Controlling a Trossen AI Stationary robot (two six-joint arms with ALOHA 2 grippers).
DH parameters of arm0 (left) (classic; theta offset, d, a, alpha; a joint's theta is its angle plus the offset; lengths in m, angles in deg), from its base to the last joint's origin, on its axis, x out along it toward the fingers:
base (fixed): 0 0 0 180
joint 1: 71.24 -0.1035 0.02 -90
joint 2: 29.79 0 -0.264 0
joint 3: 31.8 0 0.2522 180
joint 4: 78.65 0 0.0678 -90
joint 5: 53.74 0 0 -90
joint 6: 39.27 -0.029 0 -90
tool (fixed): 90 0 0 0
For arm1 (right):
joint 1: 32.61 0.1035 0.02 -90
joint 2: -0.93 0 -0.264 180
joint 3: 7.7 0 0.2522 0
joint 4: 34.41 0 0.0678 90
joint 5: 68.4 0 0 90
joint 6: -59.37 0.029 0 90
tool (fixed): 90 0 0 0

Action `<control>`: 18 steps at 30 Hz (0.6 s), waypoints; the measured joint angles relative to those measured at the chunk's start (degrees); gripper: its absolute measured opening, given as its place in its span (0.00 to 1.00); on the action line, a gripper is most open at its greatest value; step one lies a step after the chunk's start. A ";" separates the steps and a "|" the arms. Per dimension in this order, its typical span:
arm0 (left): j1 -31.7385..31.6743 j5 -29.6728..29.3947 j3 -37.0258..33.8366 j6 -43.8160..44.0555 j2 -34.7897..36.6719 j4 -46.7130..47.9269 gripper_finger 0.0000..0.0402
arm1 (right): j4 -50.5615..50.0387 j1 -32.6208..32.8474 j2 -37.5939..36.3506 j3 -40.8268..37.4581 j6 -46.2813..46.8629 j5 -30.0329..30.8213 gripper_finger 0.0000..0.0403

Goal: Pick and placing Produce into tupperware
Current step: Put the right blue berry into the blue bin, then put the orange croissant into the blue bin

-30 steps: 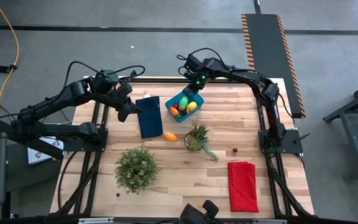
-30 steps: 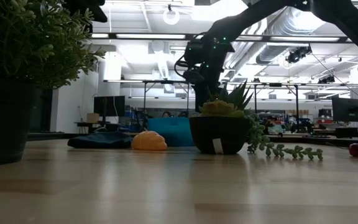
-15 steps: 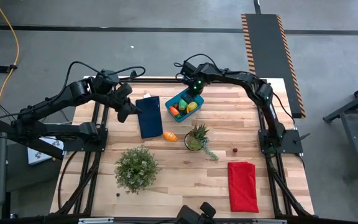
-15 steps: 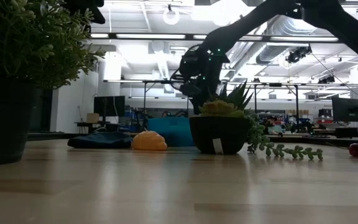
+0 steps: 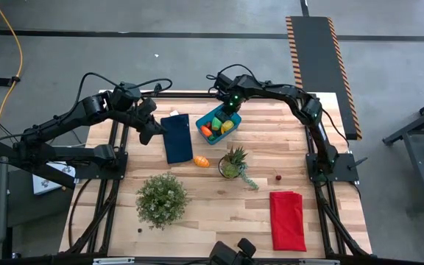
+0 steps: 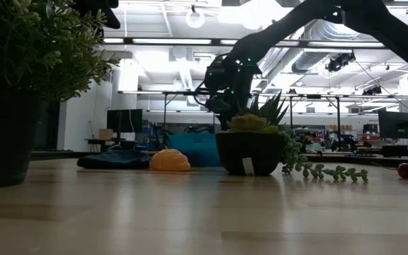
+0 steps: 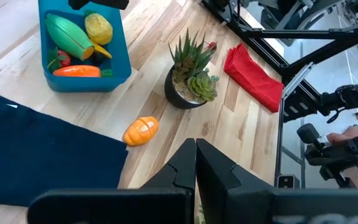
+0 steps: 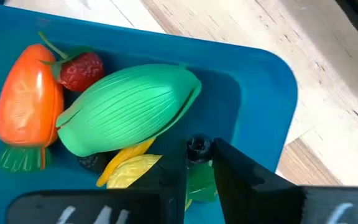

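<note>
tupperware (image 5: 218, 122) holding carrot (image 7: 76, 71), green pod (image 8: 129, 107), lemon (image 7: 98, 27) | right gripper (image 8: 197, 163) hovering inside, pinching a small dark piece | orange oval (image 5: 202, 160) waiting on table (image 5: 271, 140) | left gripper (image 7: 195, 163) pressed together, idling

I see my right gripper (image 5: 229, 107) move down in the picture; now it hangs over the top edge of the blue tub (image 5: 218, 123).

both arms are matte black, built of slim tubular links joined by chunkier rounded joints, with loose black cables looping off the upper links. the right arm carries a small glowing green light near its wrist (seen in the high and low views). each gripper ends in two flat, dark, angular fingers; a small dark toy berry sits between the right gripper (image 8: 199, 163) fingers.
</note>
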 joint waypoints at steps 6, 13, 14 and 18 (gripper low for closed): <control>-0.01 -0.18 0.00 -0.01 0.00 0.00 0.00 | -0.02 0.00 0.00 0.00 -0.28 -0.46 0.16; 0.00 -0.16 0.00 0.00 0.00 -0.02 0.00 | -0.13 0.00 0.00 0.00 -0.20 0.24 0.27; 0.01 -0.18 0.00 0.01 0.00 -0.02 0.00 | -0.13 0.00 0.00 0.00 -0.20 0.26 0.28; -0.01 -0.18 0.00 0.01 0.00 -0.02 0.00 | -0.15 0.00 0.00 0.00 -0.28 0.29 0.28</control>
